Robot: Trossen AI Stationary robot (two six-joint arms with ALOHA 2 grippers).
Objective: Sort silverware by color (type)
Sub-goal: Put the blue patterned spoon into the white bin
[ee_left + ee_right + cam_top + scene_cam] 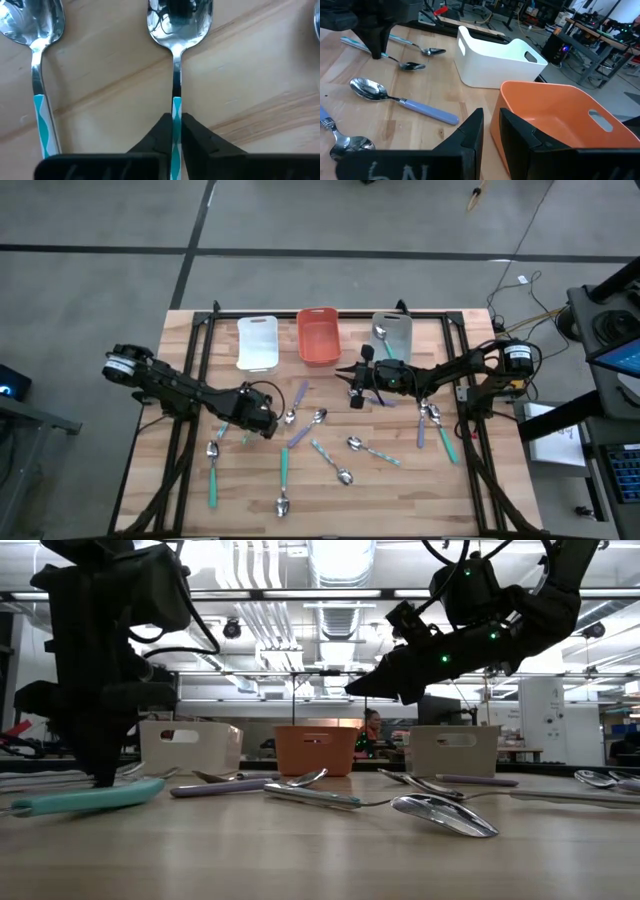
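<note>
The step in hand is the pick-up of one spoon. The left gripper [176,135] is down on the wooden table [400,490], well in front of the white rectangular bin [257,343], and its two dark fingers are pinched onto the slim teal-and-white handle of a shiny metal spoon [176,60]. The bowl of that spoon lies flat on the wood ahead of the fingers, so it looks gripped but not yet lifted. A second teal-handled spoon [37,65] lies just beside it, parallel and apart.

The right gripper [357,392] hangs above the table in front of the orange rectangular bin [318,337], fingers set narrow with a small gap and nothing between them; it seems to be waiting. From its wrist a lavender-handled spoon [402,100] shows on the table nearby.

The rest of the silverware is scattered over the wood in front of the orange bin, while one spoon already lies in the grey rectangular bin [394,332] beside it, so the sorting is likely at an early stage.

Next, I judge, the left arm must raise the spoon straight off the wood without nudging its neighbour, then carry it to whichever bin is meant for teal.
</note>
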